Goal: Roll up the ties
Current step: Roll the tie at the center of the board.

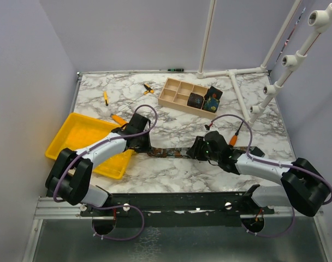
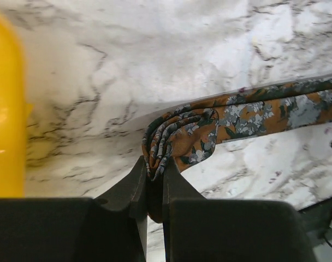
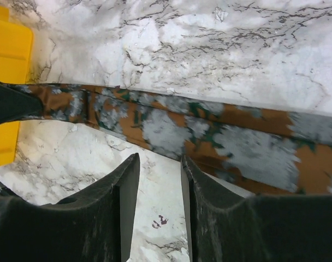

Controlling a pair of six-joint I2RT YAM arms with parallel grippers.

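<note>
The left claw [image 2: 154,169] is clamped on the tie [image 2: 237,114]. Its two black, wedge-shaped fingers [image 2: 130,185] pinch a small coil of several soft layers at the strip's end. The right claw [image 3: 159,164] stands apart, with nothing between its matte black fingers [image 3: 122,191], which stop just short of the tie's near edge.

The tie is a long, narrow, flat strip of woven cloth, rust-orange with grey-blue flowers and dark green leaves. From above it runs 9 to 3 o'clock between the two claws, just to the 6 o'clock side of the table's middle. The table [image 1: 171,125] is smooth and white with grey marble veins.

At 8 o'clock sits a glossy yellow tray [image 1: 81,131], rectangular with a raised rim, and the left arm crosses its corner. At 12 o'clock is a pale wooden box [image 1: 179,90] divided into square cells. Three dark rolls [image 1: 195,100] sit at its 3 o'clock end, one printed in blue. Thin orange-handled screwdrivers [image 1: 106,97] lie around 10 and 11 o'clock. White round pipes [image 1: 237,82] with joints stand at 1 o'clock.
</note>
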